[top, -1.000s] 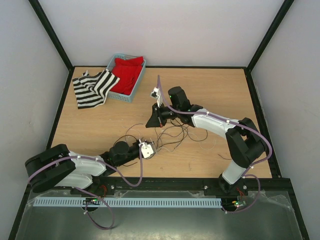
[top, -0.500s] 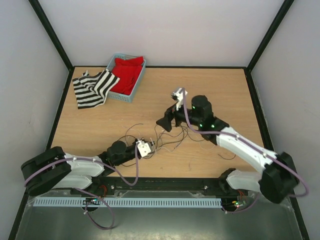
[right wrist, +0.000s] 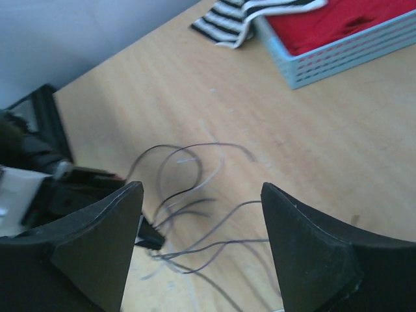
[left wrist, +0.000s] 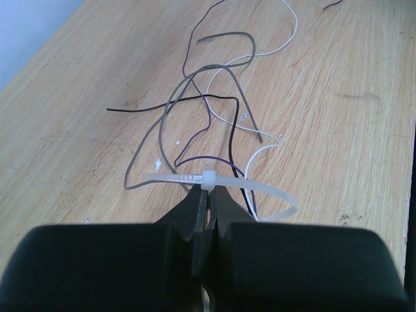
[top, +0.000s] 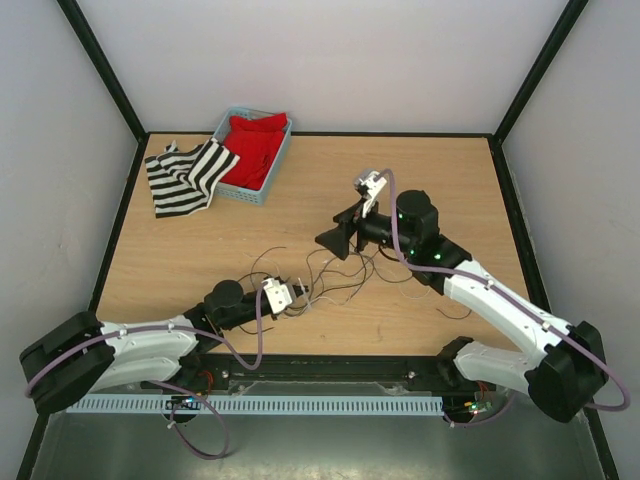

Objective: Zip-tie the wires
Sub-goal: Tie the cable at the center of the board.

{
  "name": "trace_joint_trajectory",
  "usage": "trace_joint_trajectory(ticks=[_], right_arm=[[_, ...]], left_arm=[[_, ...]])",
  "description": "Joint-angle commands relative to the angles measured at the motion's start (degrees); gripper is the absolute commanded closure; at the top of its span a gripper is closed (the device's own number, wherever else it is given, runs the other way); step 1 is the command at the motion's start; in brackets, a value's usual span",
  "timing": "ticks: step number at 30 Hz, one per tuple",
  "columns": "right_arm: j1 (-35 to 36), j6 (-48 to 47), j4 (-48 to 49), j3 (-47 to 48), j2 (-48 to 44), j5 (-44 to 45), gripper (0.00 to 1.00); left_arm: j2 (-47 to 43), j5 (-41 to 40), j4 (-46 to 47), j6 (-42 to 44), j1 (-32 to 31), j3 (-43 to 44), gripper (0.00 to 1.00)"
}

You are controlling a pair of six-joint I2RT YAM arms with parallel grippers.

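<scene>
While the left hand pinches shut on the zip tie, looped round a few of the wires on the bench, the right hand hangs open above them. Stray strands lie outside the loop and could be missed; a tug might slip the tie. The basket and striped cloth sit well away from the wires, blocking nothing.

Wood-grain table, pale walls on 3 sides, blk frame posts at corners, even light.
</scene>
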Motion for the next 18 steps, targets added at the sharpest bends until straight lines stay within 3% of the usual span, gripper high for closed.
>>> trace_joint_trajectory(ticks=[1,8,18], right_arm=[[-0.3,9.7,-8.0,3.6,2.8,-12.8,0.19],[0.4,21.0,-4.0,-0.2,5.5,-19.1,0.25],[5.5,22.5,-1.2,-0.2,13.3,-19.3,0.35]], left_arm=[[-2.8,2.4,-2.8,-0.8,0.8,-0.7,1.00],[-4.5,4.1,-3.5,-0.9,1.7,-1.1,1.00],[-4.4,4.9,-3.5,-0.9,2.0,-0.7,1.00]])
